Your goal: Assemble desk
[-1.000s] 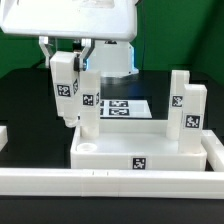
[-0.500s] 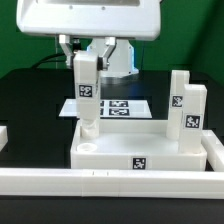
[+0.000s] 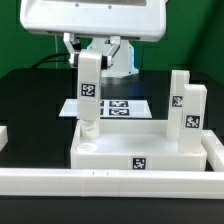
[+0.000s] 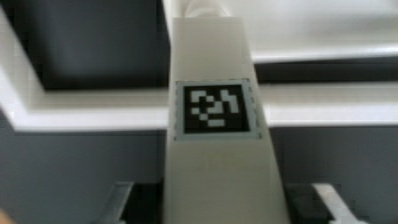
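Pincer point(image 3: 92, 48) at upper centre of the exterior view, clamped on the top of a white leg point(image 3: 90, 92); leg upright, tag facing camera, lower end above the left front corner of the desk top point(image 3: 140, 150); two more legs point(image 3: 186, 110) stand at the top's right side; desk top rests on the black worktop point(image 3: 30, 100); marker board point(image 3: 122, 106) lies behind.

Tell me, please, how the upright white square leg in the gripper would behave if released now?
The white square leg is tall and narrow, so it would probably tip if unseated. Its smooth plastic faces look slippery. It seems rigid, staying straight over the white rectangular desk top under the gripper.
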You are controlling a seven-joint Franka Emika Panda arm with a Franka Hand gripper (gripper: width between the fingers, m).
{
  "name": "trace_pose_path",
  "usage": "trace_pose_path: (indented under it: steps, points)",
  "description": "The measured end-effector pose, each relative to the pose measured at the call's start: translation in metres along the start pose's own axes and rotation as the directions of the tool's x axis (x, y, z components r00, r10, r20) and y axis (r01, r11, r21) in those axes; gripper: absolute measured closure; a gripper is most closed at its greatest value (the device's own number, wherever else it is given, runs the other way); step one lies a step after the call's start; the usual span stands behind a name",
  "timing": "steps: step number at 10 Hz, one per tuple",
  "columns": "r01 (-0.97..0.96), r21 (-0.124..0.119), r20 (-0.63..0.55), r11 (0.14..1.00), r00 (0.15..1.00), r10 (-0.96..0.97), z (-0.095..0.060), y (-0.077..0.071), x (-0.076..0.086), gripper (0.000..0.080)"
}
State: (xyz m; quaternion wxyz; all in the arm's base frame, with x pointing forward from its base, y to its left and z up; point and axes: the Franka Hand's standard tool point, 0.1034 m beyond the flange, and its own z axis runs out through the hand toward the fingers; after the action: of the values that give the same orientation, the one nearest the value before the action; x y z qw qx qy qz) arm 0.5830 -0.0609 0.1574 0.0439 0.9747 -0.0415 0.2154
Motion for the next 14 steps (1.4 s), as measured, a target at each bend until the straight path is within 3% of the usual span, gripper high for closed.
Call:
trace_pose_path:
  steps: [1,2,3,7,10,14]
  points:
    - [0.0,-0.019,-0.065,1.0,0.998,-0.001,-0.001,0.0,-0.004,0.0509]
    - [-0.044,0.012,-0.001,0.999,0.999,0.044,0.002,-0.012,-0.009,0.0509]
    - [-0.073,0.018,-0.003,0.997,0.997,0.073,0.002,-0.024,-0.001,0.0509]
    - [-0.026,0.009,-0.024,1.0,0.999,0.026,0.003,-0.022,-0.002,0.0509]
    - [-0.014,-0.004,-0.024,1.0,1.0,0.014,0.007,-0.011,0.0,0.0509]
    - [-0.013,-0.004,-0.022,1.0,1.0,0.013,0.008,-0.012,-0.002,0.0509]
